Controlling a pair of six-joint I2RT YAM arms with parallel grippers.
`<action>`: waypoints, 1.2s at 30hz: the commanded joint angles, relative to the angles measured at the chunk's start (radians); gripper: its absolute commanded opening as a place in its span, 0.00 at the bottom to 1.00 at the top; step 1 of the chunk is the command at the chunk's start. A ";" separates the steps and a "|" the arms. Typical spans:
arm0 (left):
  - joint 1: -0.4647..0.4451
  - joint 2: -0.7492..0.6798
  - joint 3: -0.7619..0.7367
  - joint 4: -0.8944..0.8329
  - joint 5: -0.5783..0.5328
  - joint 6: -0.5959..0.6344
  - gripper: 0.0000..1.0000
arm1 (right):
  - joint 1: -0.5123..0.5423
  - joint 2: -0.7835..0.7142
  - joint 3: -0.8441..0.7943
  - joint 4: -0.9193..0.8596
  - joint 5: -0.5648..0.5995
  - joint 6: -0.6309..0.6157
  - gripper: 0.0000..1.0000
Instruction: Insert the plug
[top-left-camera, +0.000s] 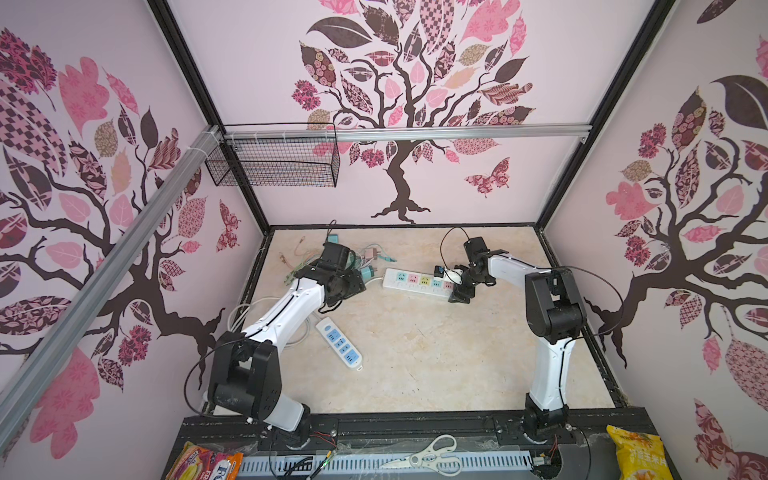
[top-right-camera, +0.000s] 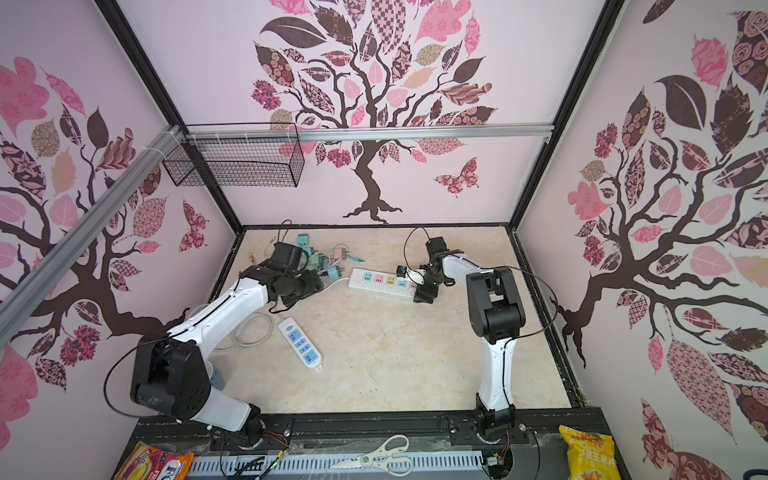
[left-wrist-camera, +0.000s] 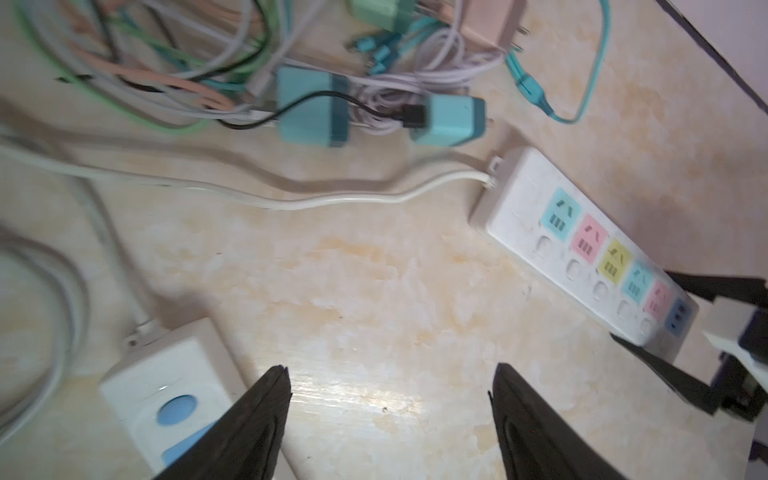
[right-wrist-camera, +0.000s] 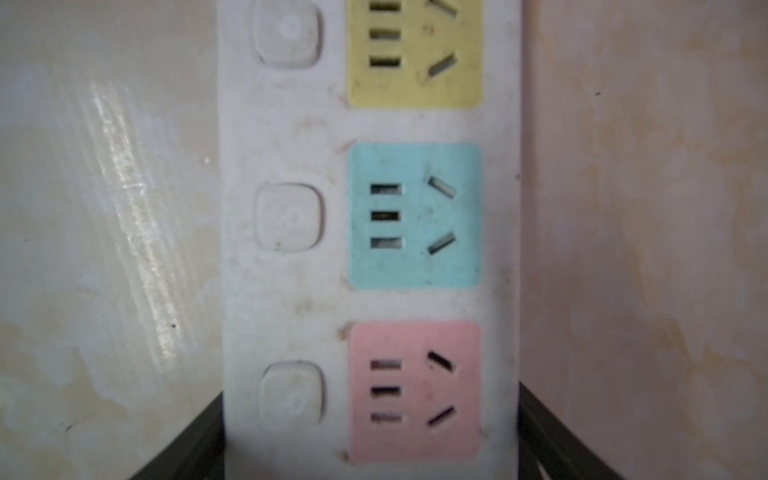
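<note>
The left tool (left-wrist-camera: 390, 374) hangs over a bare patch of the counter (top-left-camera: 415, 365). Its two fingers are spread wide, with nothing between them. Beyond it, at the far left of the counter in both top views, lies a tangle of cables (left-wrist-camera: 166, 70) with several plugs in it.

The teal plug (left-wrist-camera: 449, 120) lies flat on the counter at the edge of that tangle. A black lead is stuck into its back end. Its pronged end faces the side where the power strip (left-wrist-camera: 582, 249) begins. The plug and the strip are near each other but apart. A second teal plug (left-wrist-camera: 311, 108) lies just beside the first.

The power strip is white with teal, pink and yellow sockets, and it lies slanted across the far half of the counter. A pale cord (left-wrist-camera: 332, 201) leaves its end on the plug's side.

The right tool (right-wrist-camera: 370, 395) is at the strip's other end. Its fingers stand wide, one against each long side, so it clamps the strip across its width.

A shorter strip with blue sockets (top-left-camera: 338, 343) lies nearer the front, by the left arm.
</note>
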 joint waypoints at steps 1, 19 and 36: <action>0.061 -0.016 -0.071 -0.049 -0.042 0.037 0.85 | -0.006 -0.050 -0.032 0.017 0.078 -0.003 0.93; 0.149 0.076 -0.130 0.015 -0.090 -0.060 0.97 | 0.100 -0.620 -0.572 0.978 0.288 1.179 1.00; 0.131 0.033 -0.313 0.022 -0.083 -0.082 0.97 | 0.099 -0.920 -0.810 0.740 0.334 1.655 1.00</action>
